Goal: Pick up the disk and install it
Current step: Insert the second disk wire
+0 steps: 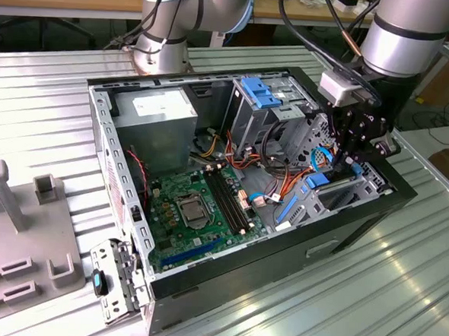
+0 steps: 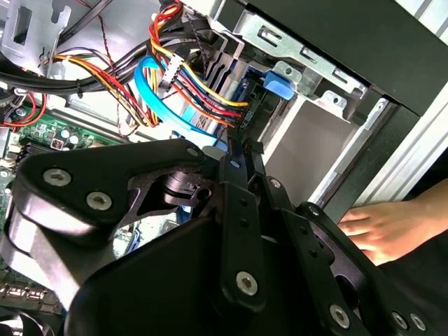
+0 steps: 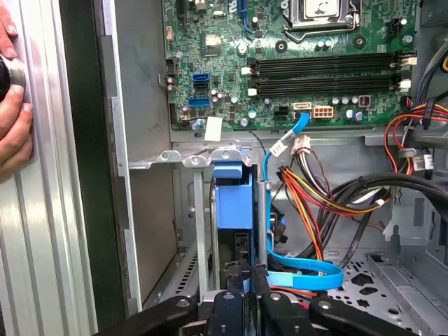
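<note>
The disk [image 3: 232,201] stands on edge in a narrow slot of the drive bay inside the open computer case [image 1: 359,214]. In the first wrist view its bright blue carrier shows end-on, with the dark drive body just below it. My gripper [image 3: 245,271] is down inside the case at the exterior view's right [image 1: 345,162]. Its black fingers [image 2: 235,150] are nearly closed, and the tips sit right at the disk's near end. Something is most likely held between them. I cannot tell whether the tips touch the disk.
Bundled coloured wires [image 3: 308,196] and a blue flat cable [image 3: 304,274] crowd the bay beside the gripper. The motherboard [image 1: 199,208] covers the case floor. A fixed blue bracket [image 1: 261,90] tops the grey cage. A person's hand [image 3: 10,119] rests on the table beside the case. Grey fixtures [image 1: 22,232] stand on the table.
</note>
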